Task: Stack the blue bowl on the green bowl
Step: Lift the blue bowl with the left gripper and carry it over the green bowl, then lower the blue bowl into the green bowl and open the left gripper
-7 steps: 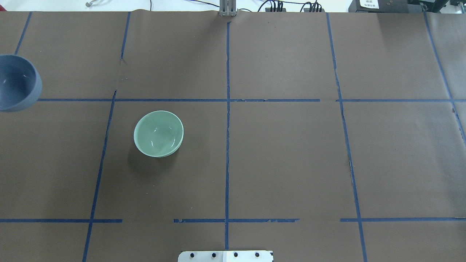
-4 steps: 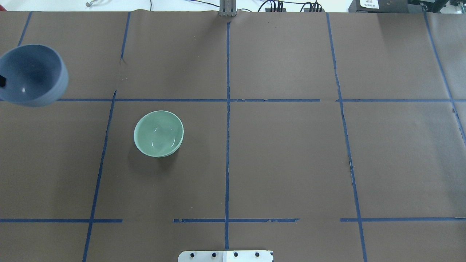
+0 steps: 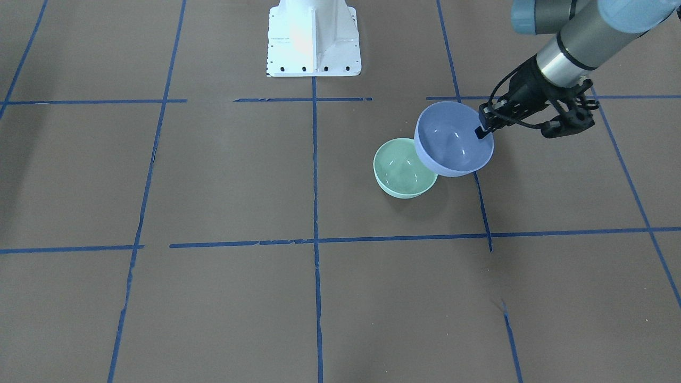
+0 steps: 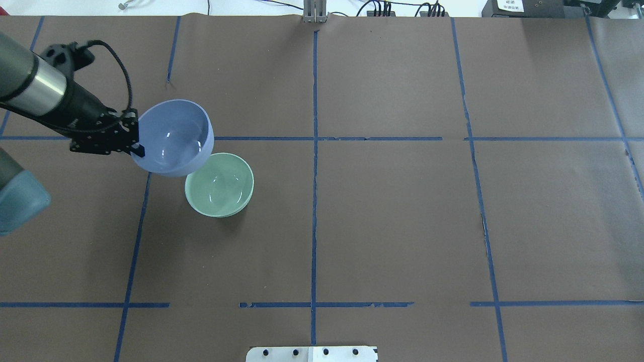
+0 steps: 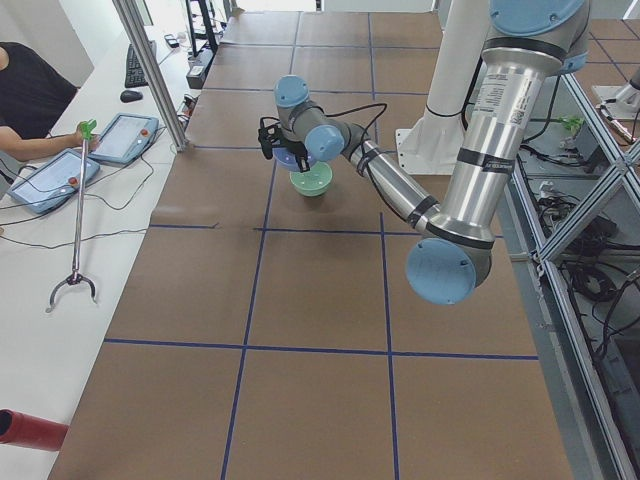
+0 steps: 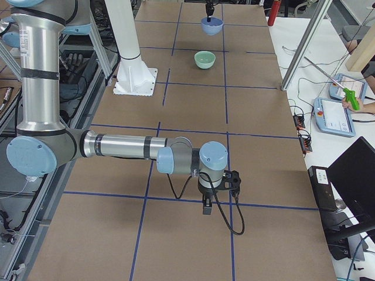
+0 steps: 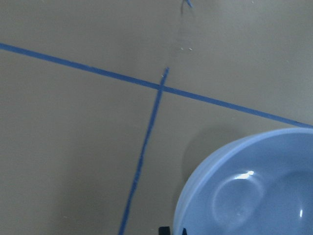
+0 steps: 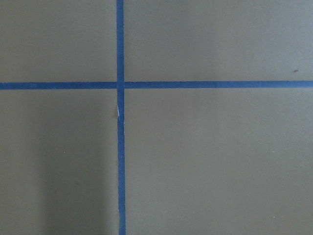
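Note:
The periwinkle-blue bowl [image 4: 173, 136] hangs tilted above the table, gripped at its rim by my left gripper [image 4: 137, 147], which is shut on it. The mint-green bowl [image 4: 220, 185] stands upright on the brown table just right of and nearer than the blue bowl; the blue bowl's edge overlaps its far-left rim. In the front view the blue bowl [image 3: 452, 139] hangs beside the green bowl [image 3: 400, 170], with the left gripper [image 3: 483, 130] on its rim. The left wrist view shows the blue bowl [image 7: 254, 191]. My right gripper [image 6: 206, 206] shows only in the exterior right view; I cannot tell its state.
Blue tape lines grid the brown table cover. The robot's white base [image 3: 314, 37] stands at the table's near edge. The right arm [image 6: 123, 146] stretches low over the table's right end. Operators' tablets [image 5: 125, 135] lie beyond the far edge.
The left arm has come into the overhead view, carrying the blue bowl rightward from the left edge to beside the green bowl. The green bowl has not moved.

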`<state>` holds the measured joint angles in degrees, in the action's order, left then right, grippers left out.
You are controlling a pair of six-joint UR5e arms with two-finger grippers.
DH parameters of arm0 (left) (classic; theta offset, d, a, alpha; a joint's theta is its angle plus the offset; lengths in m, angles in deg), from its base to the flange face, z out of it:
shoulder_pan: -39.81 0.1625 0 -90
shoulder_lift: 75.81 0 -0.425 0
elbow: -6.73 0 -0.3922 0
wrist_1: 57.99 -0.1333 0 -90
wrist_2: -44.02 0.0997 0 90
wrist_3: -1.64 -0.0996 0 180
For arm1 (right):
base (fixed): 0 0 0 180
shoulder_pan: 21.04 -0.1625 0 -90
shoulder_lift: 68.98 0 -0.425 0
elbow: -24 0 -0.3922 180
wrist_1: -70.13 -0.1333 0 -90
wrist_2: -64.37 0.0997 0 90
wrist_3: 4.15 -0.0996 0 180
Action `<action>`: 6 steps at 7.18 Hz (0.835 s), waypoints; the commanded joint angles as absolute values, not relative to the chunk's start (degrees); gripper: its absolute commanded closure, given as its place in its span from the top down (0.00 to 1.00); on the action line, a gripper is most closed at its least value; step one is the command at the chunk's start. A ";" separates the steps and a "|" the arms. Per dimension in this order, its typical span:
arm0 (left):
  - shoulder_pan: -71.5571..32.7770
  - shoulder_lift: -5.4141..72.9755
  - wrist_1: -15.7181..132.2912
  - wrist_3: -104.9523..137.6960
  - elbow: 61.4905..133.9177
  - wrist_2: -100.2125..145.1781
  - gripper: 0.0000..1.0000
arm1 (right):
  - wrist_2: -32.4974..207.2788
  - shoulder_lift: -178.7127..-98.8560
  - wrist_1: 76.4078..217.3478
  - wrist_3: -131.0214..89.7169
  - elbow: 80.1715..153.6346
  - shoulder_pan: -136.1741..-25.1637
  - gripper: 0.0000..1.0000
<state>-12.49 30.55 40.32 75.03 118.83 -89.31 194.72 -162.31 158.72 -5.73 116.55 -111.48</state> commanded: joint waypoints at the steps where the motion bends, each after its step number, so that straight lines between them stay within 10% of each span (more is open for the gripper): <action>1: -7.75 31.50 44.99 80.10 116.17 -85.89 0.00 | 194.71 -162.32 158.72 -5.73 116.54 -111.48 1.00; 5: -4.94 31.50 48.18 81.36 113.44 -84.74 0.00 | 194.71 -162.32 158.72 -5.73 116.54 -111.48 1.00; 6: -4.67 31.59 48.88 80.84 113.17 -84.74 0.35 | 194.71 -162.32 158.72 -5.73 116.54 -111.48 1.00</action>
<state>-5.18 31.49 48.28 81.23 113.60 -84.79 194.71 -162.31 158.72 -5.73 116.54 -111.48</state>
